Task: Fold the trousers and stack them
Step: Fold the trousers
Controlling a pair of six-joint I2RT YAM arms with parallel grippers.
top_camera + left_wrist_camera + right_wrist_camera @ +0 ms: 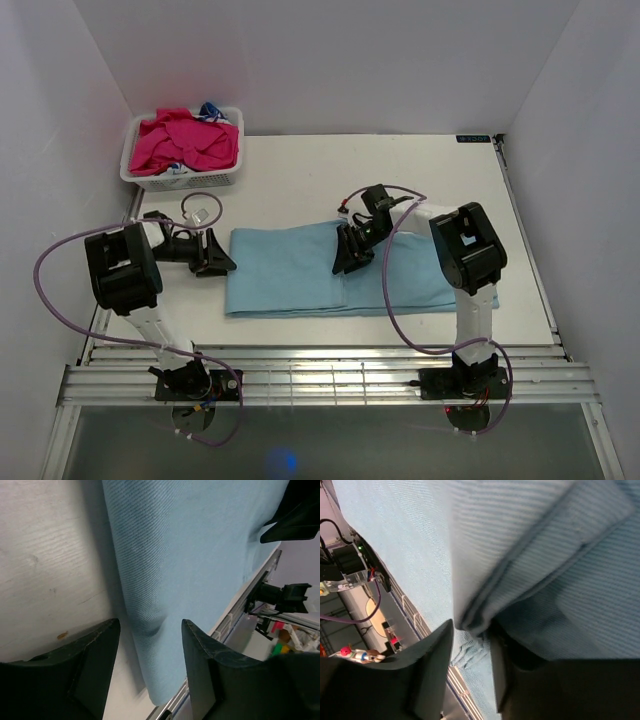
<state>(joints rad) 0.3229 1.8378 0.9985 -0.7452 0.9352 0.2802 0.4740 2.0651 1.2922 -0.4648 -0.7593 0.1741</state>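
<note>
Matt ribbed knit trousers (290,270); pale wood-grain table (400,170).

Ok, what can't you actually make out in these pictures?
Top view: what lies under the pink clothes in the basket, buried by them.
Top view: the small object near the basket, too small to name.
Whether the right jaws pinch the trousers: the wrist blocks the top view, the right wrist view is close and blurred.

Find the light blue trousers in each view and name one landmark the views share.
Top external: the trousers lie flat at the centre.
Left wrist: the trousers fill the centre and upper right.
Right wrist: the trousers fill nearly the whole picture.
Shared landmark: the metal rail along the table's near edge; lower right in the left wrist view, lower left in the right wrist view.
</note>
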